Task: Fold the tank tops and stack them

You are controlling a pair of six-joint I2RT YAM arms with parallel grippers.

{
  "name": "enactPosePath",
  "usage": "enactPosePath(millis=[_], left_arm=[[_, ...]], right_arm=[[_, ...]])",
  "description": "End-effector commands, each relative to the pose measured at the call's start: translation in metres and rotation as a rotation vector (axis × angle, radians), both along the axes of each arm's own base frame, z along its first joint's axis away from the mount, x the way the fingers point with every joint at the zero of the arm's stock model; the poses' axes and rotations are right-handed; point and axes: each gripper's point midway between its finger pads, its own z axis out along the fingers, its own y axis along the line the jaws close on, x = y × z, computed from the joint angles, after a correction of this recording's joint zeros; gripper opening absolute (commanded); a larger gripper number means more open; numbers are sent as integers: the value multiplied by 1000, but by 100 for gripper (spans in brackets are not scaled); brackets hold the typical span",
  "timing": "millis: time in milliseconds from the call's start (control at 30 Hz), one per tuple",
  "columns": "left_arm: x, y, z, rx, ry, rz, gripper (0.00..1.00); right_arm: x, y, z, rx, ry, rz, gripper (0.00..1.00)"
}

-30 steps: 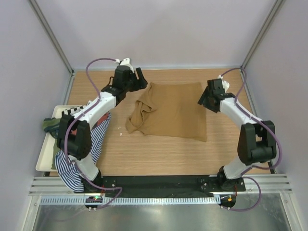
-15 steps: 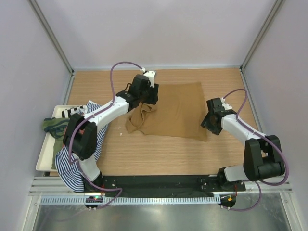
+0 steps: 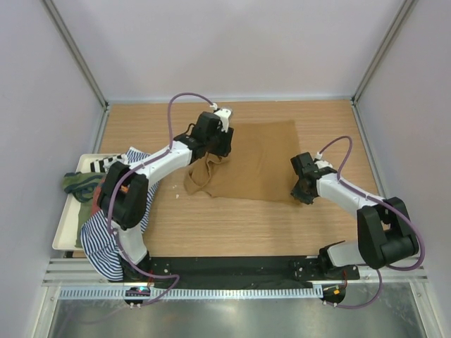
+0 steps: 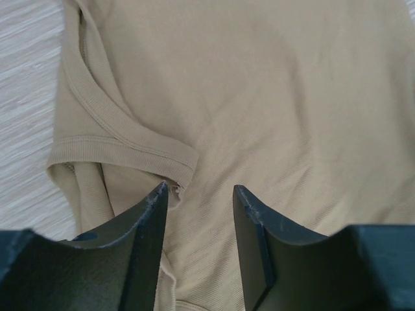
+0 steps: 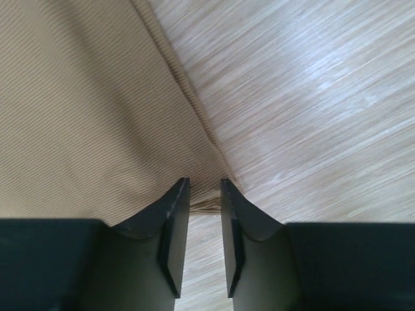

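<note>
Nearest, left of the tan tank top (image 3: 261, 158), the striped tank top (image 3: 95, 243) lies partly over the tray (image 3: 62, 232).

At the tan top's near right corner, the right gripper (image 5: 203, 191) has its jaws narrowly apart, the hem tip between them. Whether it is pinched cannot be told. Risk: so shallow a bite may slip on lifting.

At the far left armhole, the left gripper (image 4: 200, 194) hovers part open above the doubled cloth (image 4: 123, 139). Risk: catching both layers would carry the bunching into the fold.
</note>
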Motion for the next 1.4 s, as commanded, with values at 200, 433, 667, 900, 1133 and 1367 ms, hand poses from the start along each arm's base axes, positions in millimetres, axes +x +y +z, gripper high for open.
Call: enactPosePath(millis=[200, 433, 667, 900, 1133, 1367], left_arm=[[-6, -1, -19, 147, 4, -128, 53], [2, -9, -46, 299, 26, -129, 55], [13, 0, -68, 387, 60, -83, 50], [19, 17, -76, 468, 58, -13, 41], [36, 26, -58, 427, 21, 78, 0], [78, 70, -19, 182, 47, 291, 0]], right_arm=[[-5, -11, 2, -35, -36, -56, 1], [-7, -12, 11, -25, -81, -53, 1], [-17, -16, 14, -27, -79, -55, 1], [-21, -17, 13, -24, -76, -54, 1], [-30, -23, 10, -39, -62, -90, 1], [-40, -28, 5, -48, -47, -122, 1]])
